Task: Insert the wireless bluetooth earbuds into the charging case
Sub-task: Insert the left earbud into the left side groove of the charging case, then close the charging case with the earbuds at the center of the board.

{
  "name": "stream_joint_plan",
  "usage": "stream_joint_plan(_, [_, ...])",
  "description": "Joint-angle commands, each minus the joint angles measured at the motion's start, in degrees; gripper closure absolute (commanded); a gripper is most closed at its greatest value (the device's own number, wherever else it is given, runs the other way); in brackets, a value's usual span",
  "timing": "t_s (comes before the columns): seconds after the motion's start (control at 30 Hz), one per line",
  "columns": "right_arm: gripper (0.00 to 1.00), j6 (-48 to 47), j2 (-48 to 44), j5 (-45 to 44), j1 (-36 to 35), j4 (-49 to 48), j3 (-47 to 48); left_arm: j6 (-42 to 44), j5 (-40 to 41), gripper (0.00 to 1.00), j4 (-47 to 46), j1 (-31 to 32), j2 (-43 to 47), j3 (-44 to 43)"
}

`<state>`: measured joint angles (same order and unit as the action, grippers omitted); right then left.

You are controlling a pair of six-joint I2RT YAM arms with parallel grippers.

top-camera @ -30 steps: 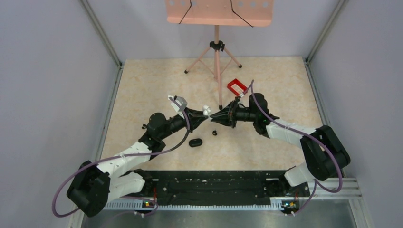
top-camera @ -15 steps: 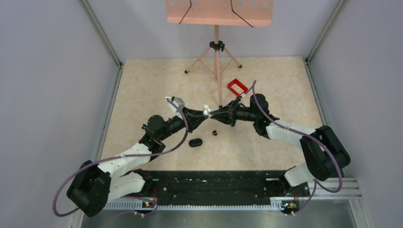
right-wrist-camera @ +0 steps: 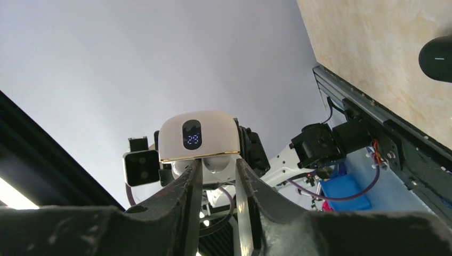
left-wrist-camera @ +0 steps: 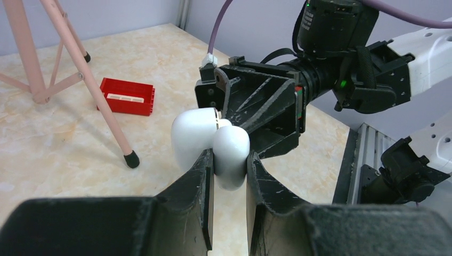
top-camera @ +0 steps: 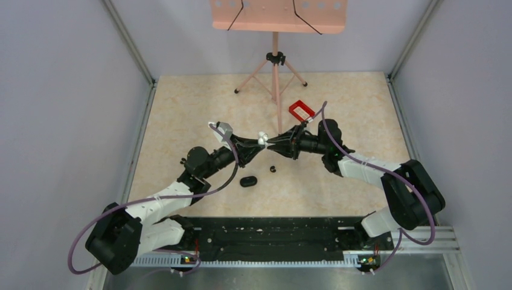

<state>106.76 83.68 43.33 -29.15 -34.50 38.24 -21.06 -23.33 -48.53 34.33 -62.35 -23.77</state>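
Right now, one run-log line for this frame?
left gripper shut on white rounded-square object, held aloft | right gripper fingers flank it, grip unclear | charging case, earbud on table, untouched

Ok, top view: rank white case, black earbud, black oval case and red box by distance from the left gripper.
1. White case, held by the left gripper.
2. Black earbud, nearside right.
3. Black oval case, nearside left.
4. Red box, far right.

— How many of each do you see?
— I count one bud (top-camera: 273, 168), one black case (top-camera: 248, 180), one white pod (top-camera: 261, 139), one red frame (top-camera: 300, 110), one stand (top-camera: 275, 60).
— Arms?
— Two on my feed: left arm (top-camera: 163, 196), right arm (top-camera: 368, 166).
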Motion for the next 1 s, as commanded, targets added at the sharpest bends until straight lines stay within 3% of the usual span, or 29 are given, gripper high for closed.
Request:
stream_joint_plan(0.0, [0.69,-0.16,-0.56,-3.03,-0.36,-2.63,0.09,-2.32,-0.97,1.0,-5.04,0.53,1.0,-0.48])
stream_joint_plan(0.37, [0.66,-2.49,-2.44,-2.34,-0.05,-0.36,-0.07,-2.14,1.98,1.0,0.44,0.53,0.54,-2.46])
stream_joint_plan(0.67, [0.56,-24.39,-12.39,-1.85,2.29,23.33,3.0,-1.87,8.6,1.0,11.97,0.24,1.97,-6.18])
stream_joint_plan(0.77, [0.55,-37.02,-14.67,-4.44,3.92,32.92,5.44,-4.46,12.65,1.0,23.05,-0.14,2.08,-10.97])
stream_joint_plan(0.87, [0.55,-49.18,-15.37,-13.38,4.87,46.06,7.49,-7.39,8.78,1.0,31.37,-2.33,0.9,-16.45])
stream_joint_plan(0.97, [0.68,-54.28,-13.45,-17.21,5.4,46.13,7.49,-13.14,-1.29,1.0,39.96,-6.72,-2.18,-23.54])
